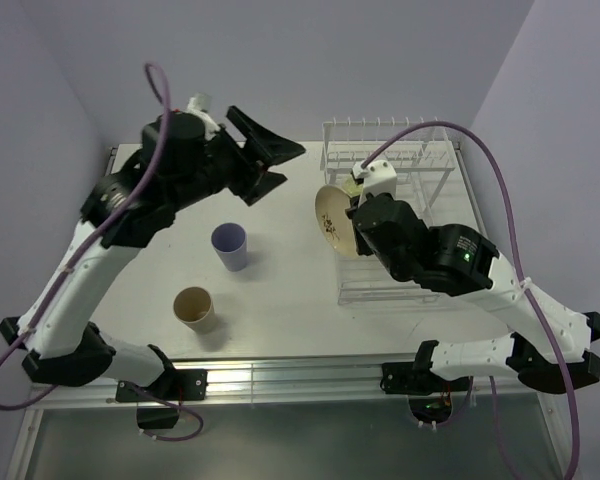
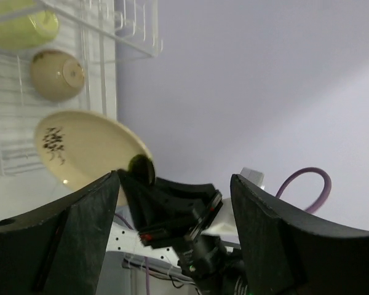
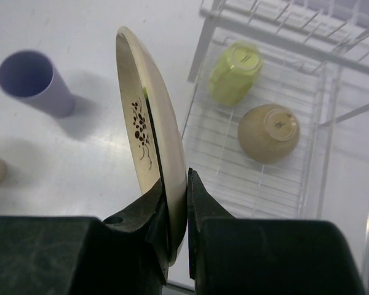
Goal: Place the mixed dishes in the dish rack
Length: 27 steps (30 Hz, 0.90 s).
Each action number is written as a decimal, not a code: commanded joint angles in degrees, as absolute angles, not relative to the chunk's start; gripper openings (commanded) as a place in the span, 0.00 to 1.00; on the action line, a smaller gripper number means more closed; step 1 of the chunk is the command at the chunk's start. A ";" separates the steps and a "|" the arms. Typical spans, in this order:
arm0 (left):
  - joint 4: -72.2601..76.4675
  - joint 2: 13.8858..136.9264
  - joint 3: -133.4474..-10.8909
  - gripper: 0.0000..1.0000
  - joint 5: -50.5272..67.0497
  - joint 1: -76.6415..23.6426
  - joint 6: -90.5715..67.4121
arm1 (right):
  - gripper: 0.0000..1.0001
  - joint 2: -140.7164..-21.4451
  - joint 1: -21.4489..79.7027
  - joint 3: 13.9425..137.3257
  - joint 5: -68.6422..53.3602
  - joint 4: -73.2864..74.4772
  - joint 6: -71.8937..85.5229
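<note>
Cream plate [image 1: 332, 218], stiff, glossy, probably slippery and breakable, hangs on edge mid-frame at the dish rack's [image 3: 234, 160] left edge, its rim pinched by the right jaws; left jaws stand wide, empty.

From above and behind, the top view covers the whole worktop [image 1: 280, 330]; the right wrist view hugs the cream plate [image 3: 138, 92], the left sees it from farther, both catching the dish rack [image 3: 234, 178].
</note>
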<state>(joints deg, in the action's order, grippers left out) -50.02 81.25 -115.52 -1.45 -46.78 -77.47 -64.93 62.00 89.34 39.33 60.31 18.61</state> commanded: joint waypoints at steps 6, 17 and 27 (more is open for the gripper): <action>-54.14 70.06 -106.12 0.75 -9.76 -46.49 -70.05 | 0.00 -72.33 56.36 104.32 58.35 56.10 15.83; -49.84 67.33 -96.17 0.73 -4.40 -46.49 -67.86 | 0.00 -76.11 37.88 106.18 46.05 38.08 1.67; -44.74 63.46 -85.96 0.74 -0.62 -46.32 -66.62 | 0.00 -80.23 28.85 102.47 38.52 24.35 -3.78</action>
<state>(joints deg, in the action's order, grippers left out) -48.62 64.03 -86.91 -3.49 -46.57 -68.58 -78.67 32.40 99.09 42.48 31.51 -1.58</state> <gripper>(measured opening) 0.743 0.164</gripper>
